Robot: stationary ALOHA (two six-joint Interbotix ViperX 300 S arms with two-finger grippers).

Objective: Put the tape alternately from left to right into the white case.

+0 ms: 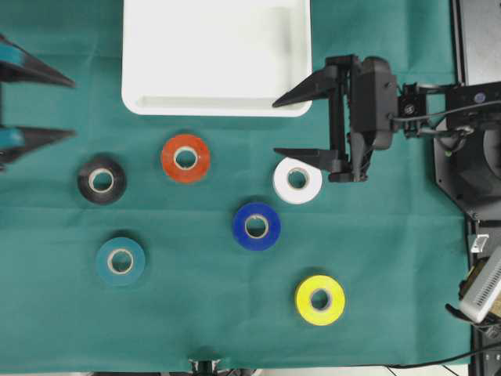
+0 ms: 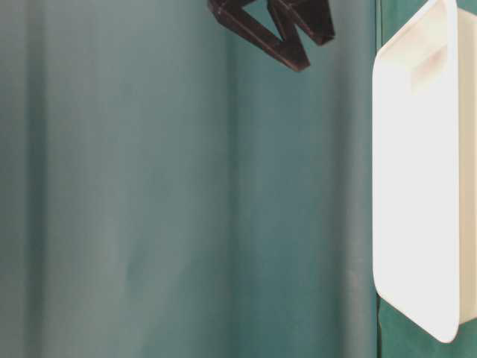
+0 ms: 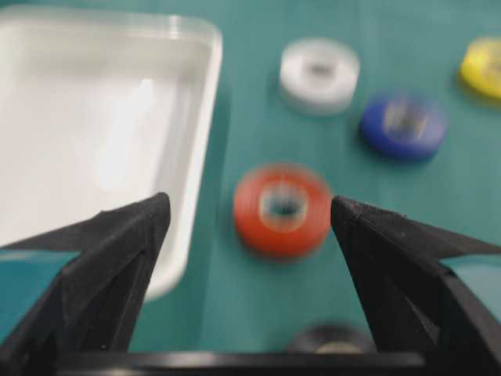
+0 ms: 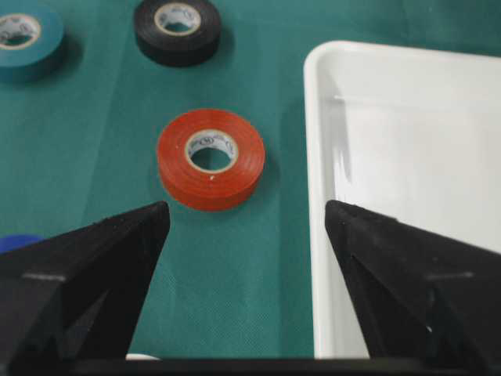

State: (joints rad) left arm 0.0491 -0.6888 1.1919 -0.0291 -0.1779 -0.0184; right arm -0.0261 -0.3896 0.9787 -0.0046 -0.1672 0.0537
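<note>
Green cloth covers the tabletop point(image 1: 391, 266) in the overhead view, where the white case point(image 1: 216, 106) lies empty at the far middle and all six rolls sit on the cloth: red-orange tape point(image 1: 185, 157), black tape point(image 1: 102, 179), teal tape point(image 1: 120, 261), white tape point(image 1: 297, 180), blue tape point(image 1: 257, 226) and yellow tape point(image 1: 319, 300). The left gripper point(image 1: 35, 106) stands spread wide at the left edge, holding nothing; the right gripper point(image 1: 293, 125) is likewise released, above the white roll and the case's corner. The table-level view shows only cloth, the case and dark finger tips. From the left wrist, the red-orange roll lies between the fingers, beside the case wall. From the right wrist, the same roll sits ahead. A clean pick probably calls for straddling one roll squarely and descending well clear of its neighbours.
</note>
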